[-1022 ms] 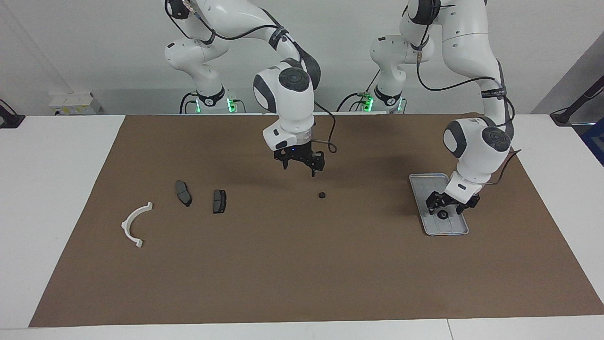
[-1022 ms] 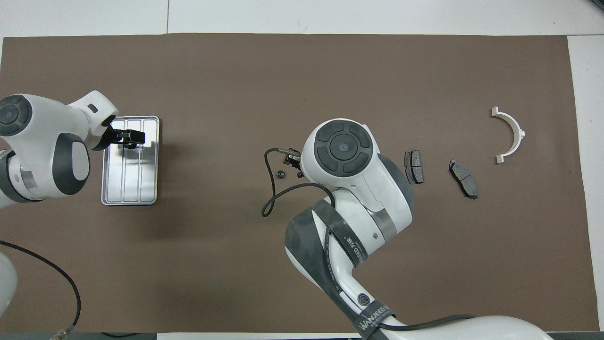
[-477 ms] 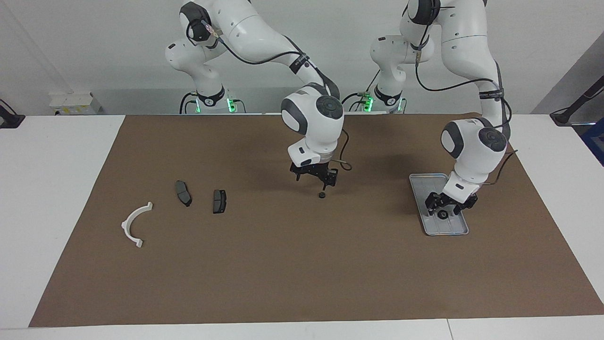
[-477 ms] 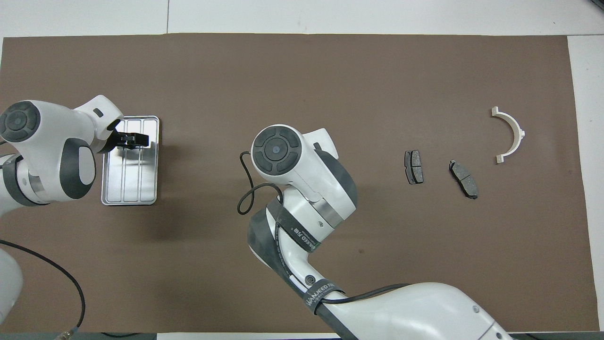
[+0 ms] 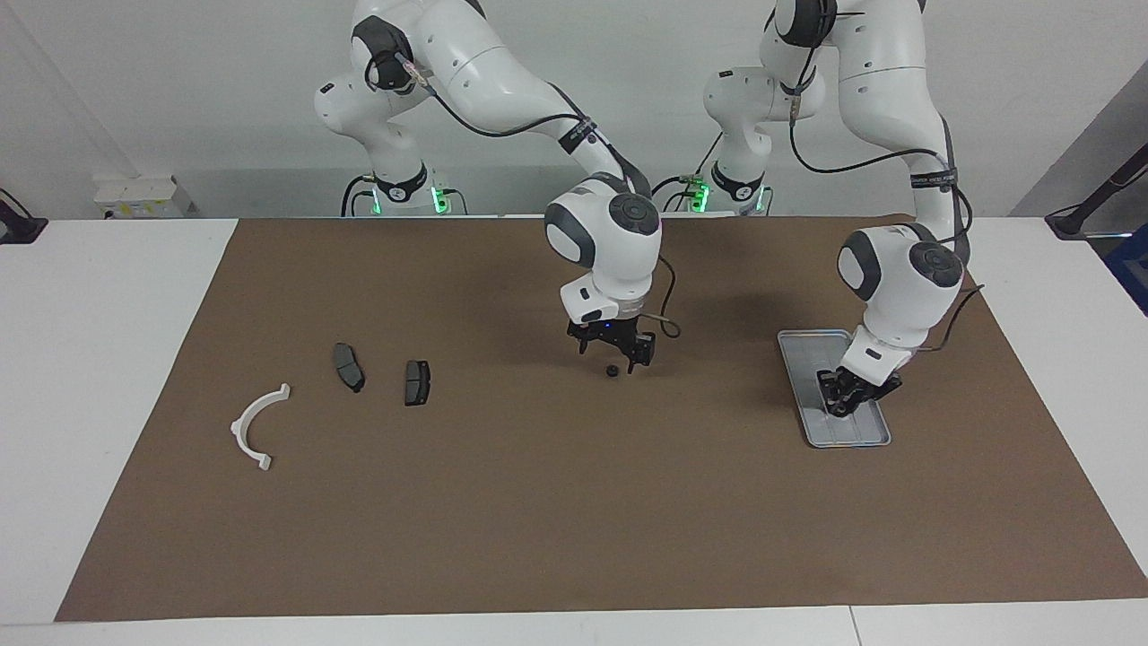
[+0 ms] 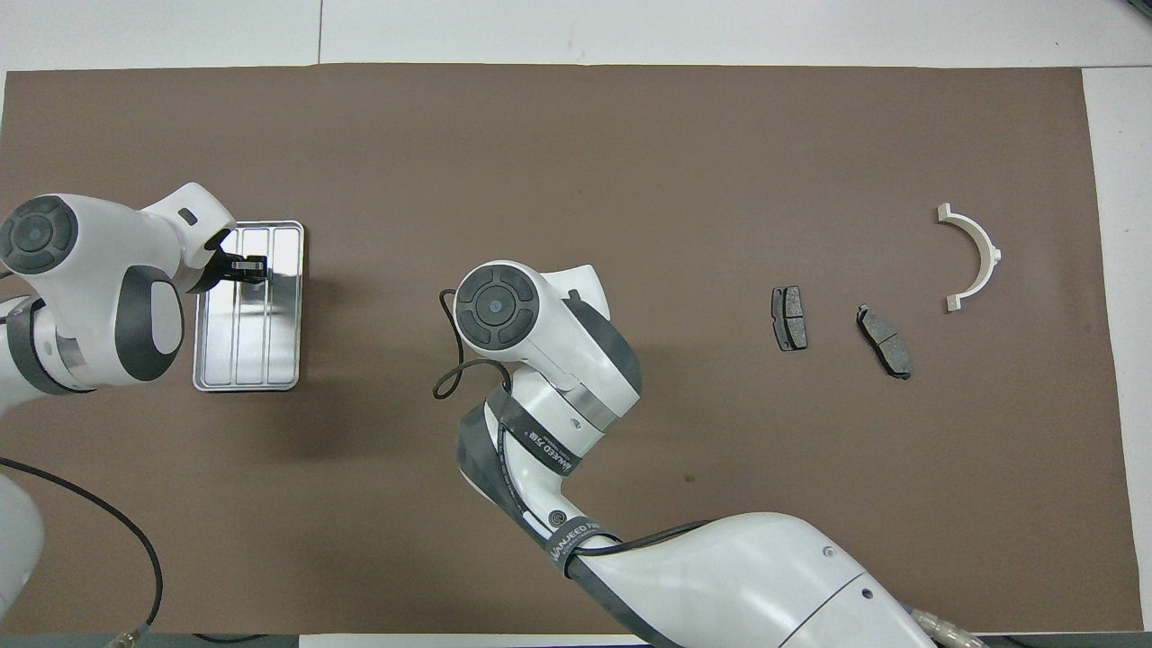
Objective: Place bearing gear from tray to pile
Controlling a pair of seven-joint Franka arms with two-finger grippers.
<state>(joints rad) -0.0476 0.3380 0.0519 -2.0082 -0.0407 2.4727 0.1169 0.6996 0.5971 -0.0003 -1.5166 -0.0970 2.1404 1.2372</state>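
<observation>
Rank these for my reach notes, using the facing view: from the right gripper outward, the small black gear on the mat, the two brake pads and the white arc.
1. Gear, just under the right gripper.
2. Brake pad nearer mid-table.
3. Second pad, beside it.
4. White arc, farthest from the right gripper.

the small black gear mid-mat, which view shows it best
The facing view: the gear lies in plain sight on the mat, under the right hand. In the overhead view the right arm's wrist covers that spot, so the gear is hidden.
</observation>
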